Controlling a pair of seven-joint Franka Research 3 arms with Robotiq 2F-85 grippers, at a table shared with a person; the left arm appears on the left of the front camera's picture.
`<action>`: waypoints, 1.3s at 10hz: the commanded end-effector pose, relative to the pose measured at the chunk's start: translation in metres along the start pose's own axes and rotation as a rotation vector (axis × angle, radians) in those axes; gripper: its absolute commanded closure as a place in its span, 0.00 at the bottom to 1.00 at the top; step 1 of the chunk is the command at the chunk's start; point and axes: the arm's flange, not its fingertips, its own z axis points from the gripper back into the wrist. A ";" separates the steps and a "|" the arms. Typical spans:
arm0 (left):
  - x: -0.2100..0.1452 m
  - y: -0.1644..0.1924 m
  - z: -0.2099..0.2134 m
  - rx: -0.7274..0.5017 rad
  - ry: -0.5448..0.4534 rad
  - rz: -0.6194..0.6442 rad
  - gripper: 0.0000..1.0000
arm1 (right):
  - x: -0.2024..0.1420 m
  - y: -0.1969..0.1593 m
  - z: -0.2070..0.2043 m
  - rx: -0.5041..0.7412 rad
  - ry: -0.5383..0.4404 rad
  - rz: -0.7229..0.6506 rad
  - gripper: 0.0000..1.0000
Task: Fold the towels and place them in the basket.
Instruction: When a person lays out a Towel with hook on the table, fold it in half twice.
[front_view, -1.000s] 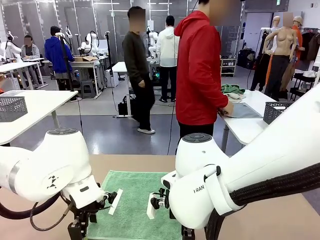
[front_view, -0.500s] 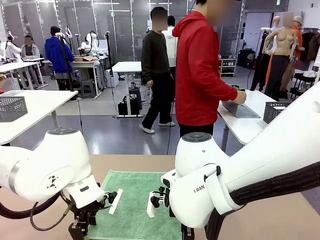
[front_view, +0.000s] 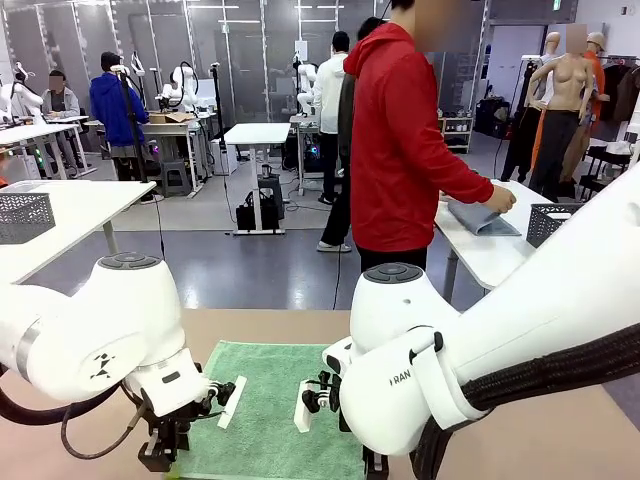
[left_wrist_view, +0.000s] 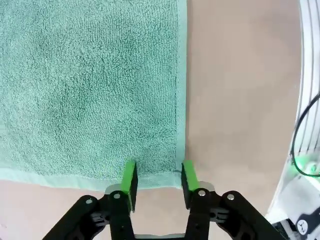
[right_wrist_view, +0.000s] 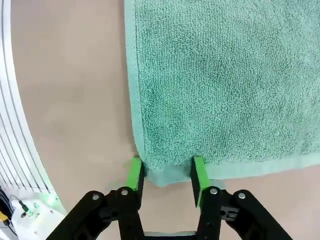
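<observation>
your left end effector (left_wrist_view: 158, 176) stands half narrowed, its pads straddling one corner of the mint green terry towel (left_wrist_view: 90, 85), which lies flat on the tan tabletop (left_wrist_view: 235, 100). your right end effector (right_wrist_view: 166, 175) straddles another corner, likewise not clamped.

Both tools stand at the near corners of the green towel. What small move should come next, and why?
Probably close both jaws fully. The left tool and the right tool each straddle a near corner of the green towel, which lies flat, and their jaws stand apart, so nothing is pinched yet for lifting.
</observation>
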 end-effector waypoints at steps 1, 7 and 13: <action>-0.006 -0.012 -0.003 0.017 0.007 0.014 0.53 | 0.000 0.000 -0.006 -0.019 0.024 -0.026 0.51; -0.007 -0.009 -0.003 0.011 0.016 0.015 0.77 | -0.001 -0.001 -0.005 -0.012 0.016 -0.023 0.90; -0.006 -0.008 -0.007 -0.012 0.022 0.007 1.00 | -0.001 -0.001 -0.006 -0.002 0.016 -0.019 1.00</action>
